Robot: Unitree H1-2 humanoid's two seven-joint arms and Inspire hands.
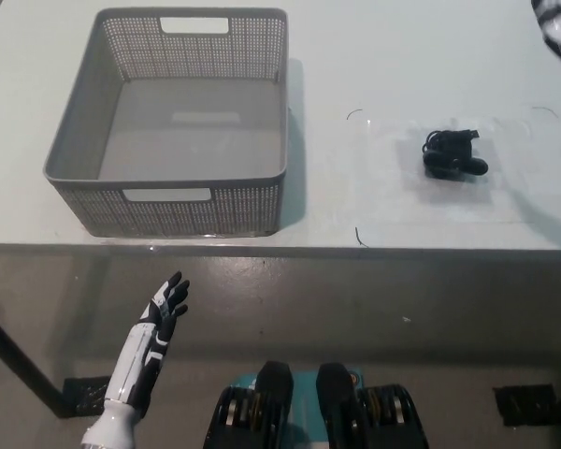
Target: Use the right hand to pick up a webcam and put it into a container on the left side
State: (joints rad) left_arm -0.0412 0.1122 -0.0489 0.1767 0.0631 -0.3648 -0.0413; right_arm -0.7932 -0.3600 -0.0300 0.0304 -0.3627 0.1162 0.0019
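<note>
A small black webcam (pixel 453 155) with a coiled cable lies on the white table (pixel 383 56), right of middle. A grey perforated basket (pixel 179 122) stands empty on the left side of the table. Only a blurred bit of my black right hand (pixel 560 26) shows, at the top right corner, high above and right of the webcam; its fingers cannot be made out. My white left hand (pixel 159 327) rests open below the table's front edge at the lower left, holding nothing.
A faint rectangular outline (pixel 449 168) is marked on the table around the webcam. The table's front edge (pixel 280 248) runs across the middle of the view, with dark floor below it.
</note>
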